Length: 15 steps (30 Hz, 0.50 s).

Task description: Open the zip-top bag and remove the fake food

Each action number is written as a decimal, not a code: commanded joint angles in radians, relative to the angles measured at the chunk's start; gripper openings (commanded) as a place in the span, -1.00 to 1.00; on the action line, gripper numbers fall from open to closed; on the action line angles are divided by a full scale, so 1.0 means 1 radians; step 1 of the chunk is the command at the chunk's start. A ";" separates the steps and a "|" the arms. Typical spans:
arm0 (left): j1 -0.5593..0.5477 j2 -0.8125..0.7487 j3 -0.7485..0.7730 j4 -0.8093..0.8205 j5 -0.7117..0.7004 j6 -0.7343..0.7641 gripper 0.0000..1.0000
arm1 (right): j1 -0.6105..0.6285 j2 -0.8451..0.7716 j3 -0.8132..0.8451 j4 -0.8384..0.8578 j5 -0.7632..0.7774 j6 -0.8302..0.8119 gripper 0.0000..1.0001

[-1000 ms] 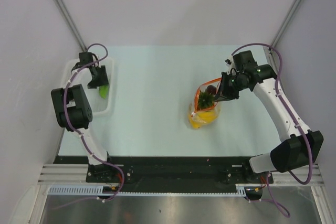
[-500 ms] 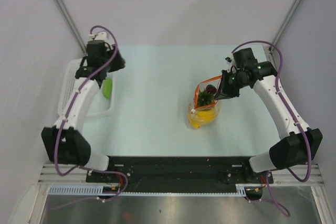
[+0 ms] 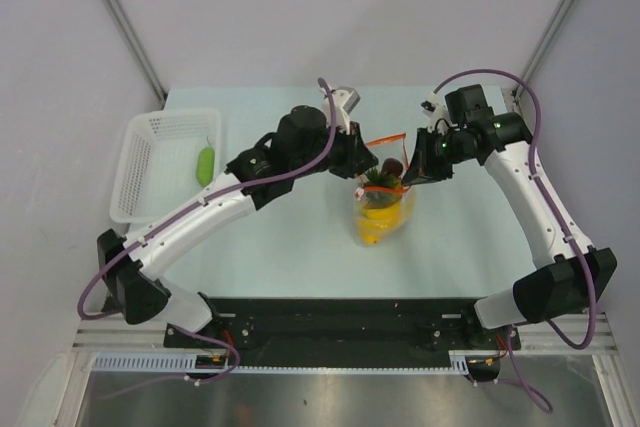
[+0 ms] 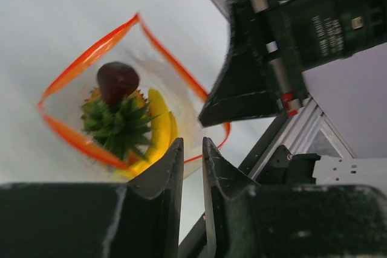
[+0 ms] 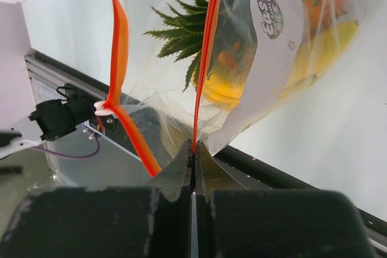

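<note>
The zip-top bag [image 3: 392,209] hangs upright in the middle of the table, its orange-red mouth spread open. My right gripper [image 3: 417,173] is shut on the right end of the bag's near rim; in the right wrist view the gripper [image 5: 193,148] pinches the strip [image 5: 208,58]. Fake food fills the bag: a dark red fruit [image 4: 117,81], a green pineapple crown [image 4: 118,126] and yellow bananas [image 4: 160,126]. My left gripper [image 3: 366,161] hovers just above the bag's mouth; its jaws [image 4: 192,144] stand a narrow gap apart with nothing between them.
A white perforated basket [image 3: 165,117] stands at the table's left edge with a green piece [image 3: 205,165] inside. The left arm stretches diagonally across the table's middle. Metal rails run along the near edge.
The left arm swung from over the basket across to the bag, leaving the green piece in the basket, and its jaws narrowed. The right gripper kept its hold and raised the rim slightly.
</note>
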 commanded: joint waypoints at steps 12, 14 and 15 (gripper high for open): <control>-0.082 0.287 0.435 -0.290 -0.041 0.028 -0.59 | 0.013 -0.112 0.002 0.016 -0.099 -0.040 -1.00; -0.093 0.332 0.450 -0.333 -0.040 0.018 -0.58 | 0.013 -0.118 -0.042 0.029 -0.106 -0.038 -1.00; -0.097 0.336 0.443 -0.338 -0.057 0.016 -0.58 | 0.015 -0.120 -0.053 0.032 -0.108 -0.037 -1.00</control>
